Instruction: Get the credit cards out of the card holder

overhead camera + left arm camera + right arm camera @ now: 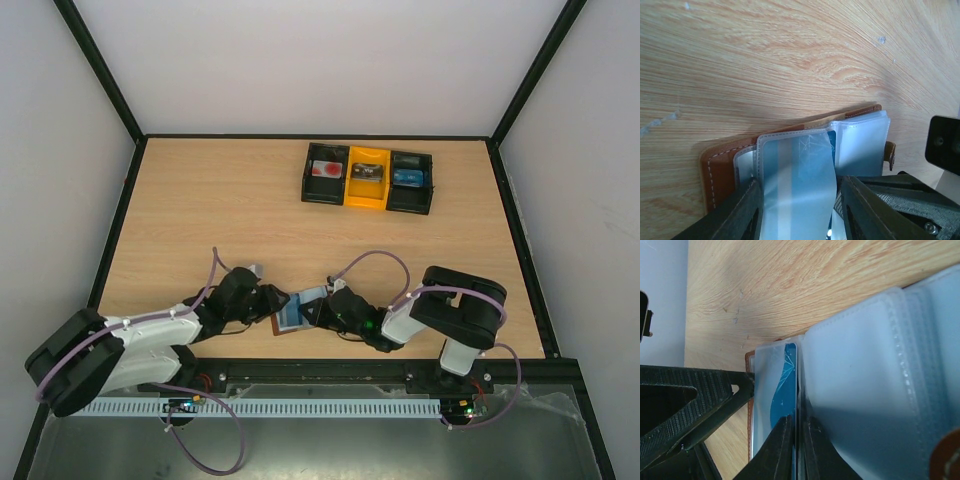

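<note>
The brown leather card holder (283,322) lies open near the table's front edge, between both grippers, its clear sleeves fanned up. In the left wrist view my left gripper (800,181) straddles one sleeve, a finger at each side edge, closing on it. Inside that sleeve sits a blue credit card (790,195). From the other side, my right gripper (799,420) is shut on the edge of this blue credit card (787,385), beside the other pale sleeves of the card holder (865,390). My left gripper (262,300) and right gripper (318,312) almost meet.
A black-and-yellow three-compartment tray (306,186) stands at the back of the table, with a card-like item in each compartment. The holder's snap tab (890,155) sticks out on the right. Part of the right arm (945,150) is close by.
</note>
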